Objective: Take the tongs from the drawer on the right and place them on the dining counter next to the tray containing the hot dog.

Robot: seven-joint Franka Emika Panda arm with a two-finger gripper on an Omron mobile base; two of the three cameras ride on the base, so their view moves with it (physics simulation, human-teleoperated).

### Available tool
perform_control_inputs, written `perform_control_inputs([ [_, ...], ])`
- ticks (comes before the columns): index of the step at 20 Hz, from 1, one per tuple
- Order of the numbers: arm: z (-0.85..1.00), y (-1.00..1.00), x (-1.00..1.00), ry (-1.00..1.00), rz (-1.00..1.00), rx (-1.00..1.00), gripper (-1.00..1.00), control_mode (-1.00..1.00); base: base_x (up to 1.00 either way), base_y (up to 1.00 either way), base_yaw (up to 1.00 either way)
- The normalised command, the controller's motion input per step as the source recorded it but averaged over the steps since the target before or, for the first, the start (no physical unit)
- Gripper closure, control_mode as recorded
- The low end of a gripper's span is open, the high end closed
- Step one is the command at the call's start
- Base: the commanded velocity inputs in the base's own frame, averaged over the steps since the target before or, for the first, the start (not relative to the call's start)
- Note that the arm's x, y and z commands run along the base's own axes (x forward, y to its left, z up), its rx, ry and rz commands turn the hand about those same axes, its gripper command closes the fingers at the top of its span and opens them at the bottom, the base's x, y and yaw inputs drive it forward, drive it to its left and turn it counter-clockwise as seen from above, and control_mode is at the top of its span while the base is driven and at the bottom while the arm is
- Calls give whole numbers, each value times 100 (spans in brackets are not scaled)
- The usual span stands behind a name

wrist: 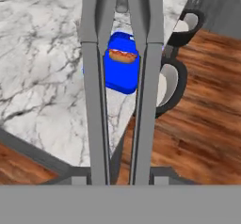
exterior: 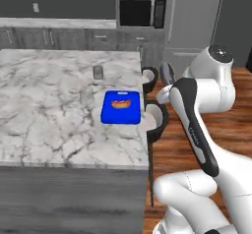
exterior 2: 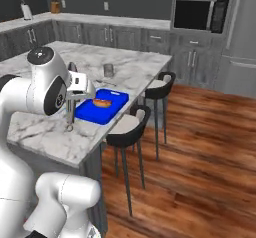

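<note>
- Hand view: the claw is pinched on the tongs, arms pointing ahead.
- Tongs hang over the desk beside the tray, seemingly for set-down.

Tongs: grey metal, two thin arms, held roughly level above counter.
Counter: white marble, grey-veined.
Tray: bright blue, flat, laid near the counter's edge.
Hot dog: sausage in bun, laid on tray.
</note>
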Motion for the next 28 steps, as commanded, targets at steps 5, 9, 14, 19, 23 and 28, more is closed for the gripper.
perform_control_inputs([
  [5, 0, 0, 0, 0, 0, 0, 100, 100, 36, -70, 71],
  [9, 0, 0, 0, 0, 0, 0, 100, 100, 38, -71, 71],
  [14, 0, 0, 0, 0, 0, 0, 100, 100, 37, -71, 72],
  [19, 0, 0, 0, 0, 0, 0, 100, 100, 22, -83, 68],
  [23, 0, 0, 0, 0, 0, 0, 100, 100, 1, -94, 59],
  [28, 0, 0, 0, 0, 0, 0, 100, 100, -4, -100, 42],
])
